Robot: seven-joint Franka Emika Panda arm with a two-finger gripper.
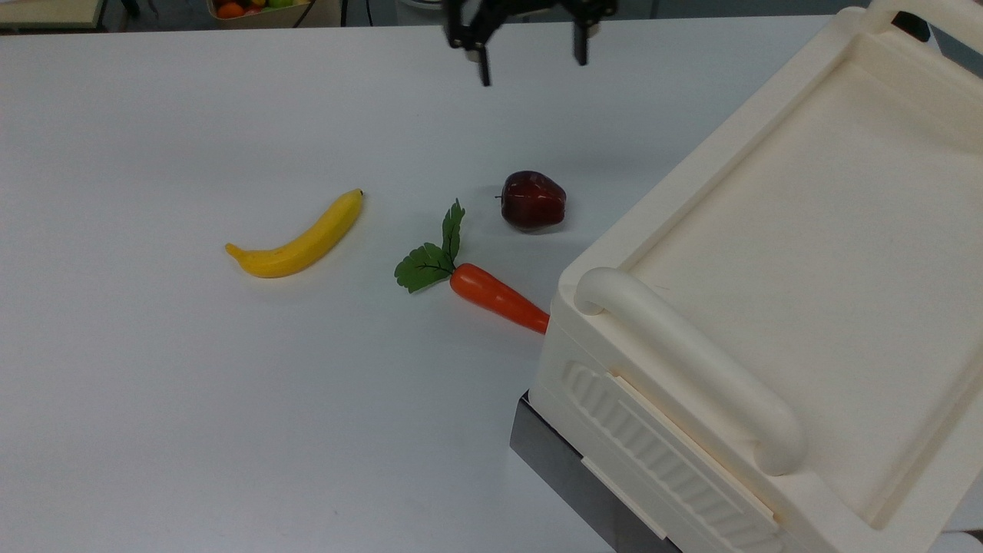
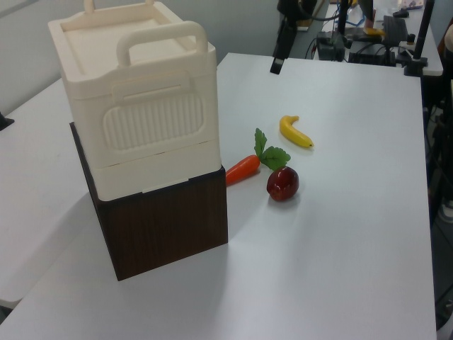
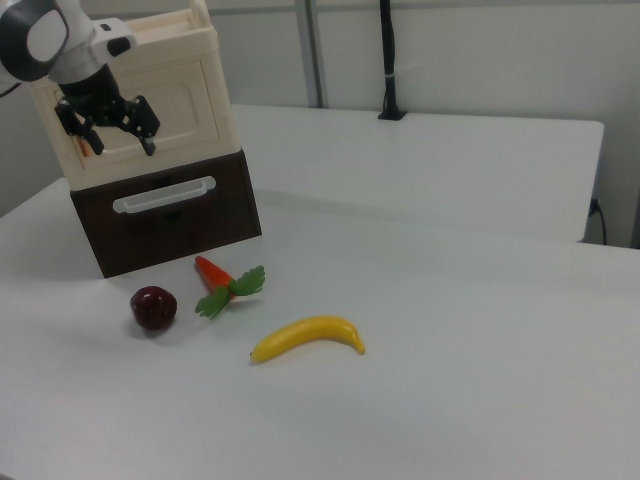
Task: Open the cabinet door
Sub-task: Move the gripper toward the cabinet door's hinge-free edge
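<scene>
The cabinet (image 1: 776,253) is a cream box with bar handles on a dark base (image 2: 166,223), at the top view's right. In the right view its cabinet door (image 3: 188,98), a cream panel with a recessed frame, lies shut and flush above a dark drawer (image 3: 165,205). My gripper (image 3: 115,142) is open with nothing between its fingers. It hangs in the air in front of the door's left part in the right view. It also appears at the table's far edge as the gripper (image 1: 533,69), and left of the cabinet top as the gripper (image 2: 277,60).
On the white table (image 1: 192,384) lie a banana (image 1: 299,238), a carrot with green leaves (image 1: 491,296) touching the cabinet's base, and a dark red apple (image 1: 533,200). A ribbed cream panel (image 2: 154,120) faces the left view. Equipment stands behind the table's far edge.
</scene>
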